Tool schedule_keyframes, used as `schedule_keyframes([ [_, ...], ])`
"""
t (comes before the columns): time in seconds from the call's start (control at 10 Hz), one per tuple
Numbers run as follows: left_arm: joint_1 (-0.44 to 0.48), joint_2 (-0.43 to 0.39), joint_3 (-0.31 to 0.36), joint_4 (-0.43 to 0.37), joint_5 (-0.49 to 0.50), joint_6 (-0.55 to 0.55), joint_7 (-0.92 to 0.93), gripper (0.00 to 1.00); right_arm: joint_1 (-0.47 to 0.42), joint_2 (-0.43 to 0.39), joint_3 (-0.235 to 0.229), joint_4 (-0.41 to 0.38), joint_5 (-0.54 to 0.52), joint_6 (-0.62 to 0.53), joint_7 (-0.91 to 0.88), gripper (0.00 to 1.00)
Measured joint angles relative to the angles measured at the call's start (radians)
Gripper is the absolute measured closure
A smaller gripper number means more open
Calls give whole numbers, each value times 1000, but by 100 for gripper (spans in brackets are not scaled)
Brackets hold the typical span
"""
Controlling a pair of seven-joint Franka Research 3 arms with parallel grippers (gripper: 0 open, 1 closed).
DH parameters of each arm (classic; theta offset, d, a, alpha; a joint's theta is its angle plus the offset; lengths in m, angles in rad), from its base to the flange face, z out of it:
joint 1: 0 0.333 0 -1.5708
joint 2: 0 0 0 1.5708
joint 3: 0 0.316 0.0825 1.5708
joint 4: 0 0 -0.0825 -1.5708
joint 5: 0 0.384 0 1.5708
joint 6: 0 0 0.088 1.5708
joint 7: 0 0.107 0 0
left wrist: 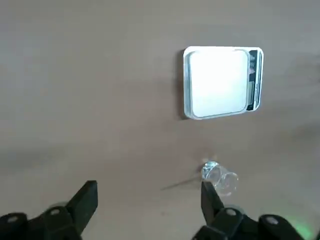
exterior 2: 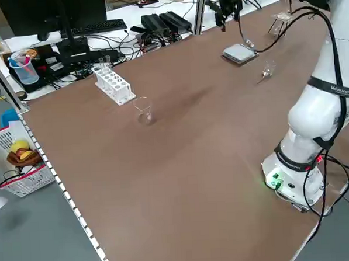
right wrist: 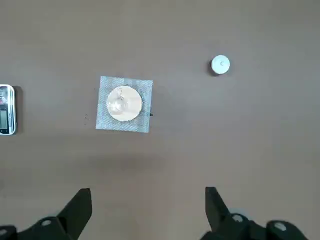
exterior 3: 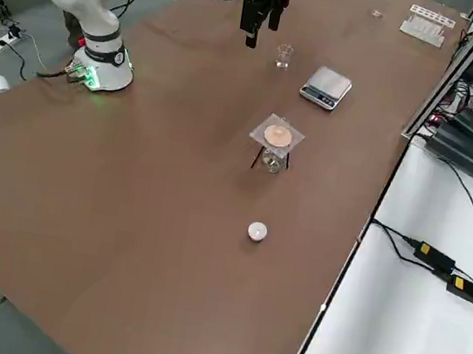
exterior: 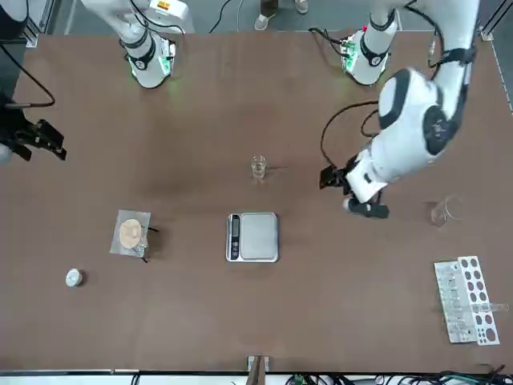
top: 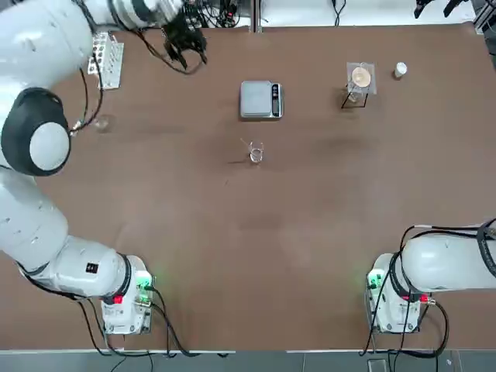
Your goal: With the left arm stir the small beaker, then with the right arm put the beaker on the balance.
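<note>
While the left end effector hangs spread and empty above the tabletop, the small beaker (a thin rod barely discernible inside) stands near the balance; the right end effector is spread too.

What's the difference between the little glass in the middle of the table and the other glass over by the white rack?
The small beaker stands mid-table near the balance and has a thin rod in it; the larger glass vessel stands by the table's edge near the test tube rack and shows no rod. The beaker is also narrower. Both are clear, upright and untouched.
</note>
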Motion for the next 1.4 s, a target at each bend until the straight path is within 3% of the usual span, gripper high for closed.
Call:
schedule_keyframes([
  [0.3,-110,38,-12,-50,0,101,-96,19,0,0,1,0,0,2,0,0],
  [0.9,-283,162,-12,-82,0,330,-234,28,0,0,2,0,0,12,0,0],
  [1.4,-294,185,-15,-119,0,343,-233,37,0,0,2,0,0,12,0,0],
])
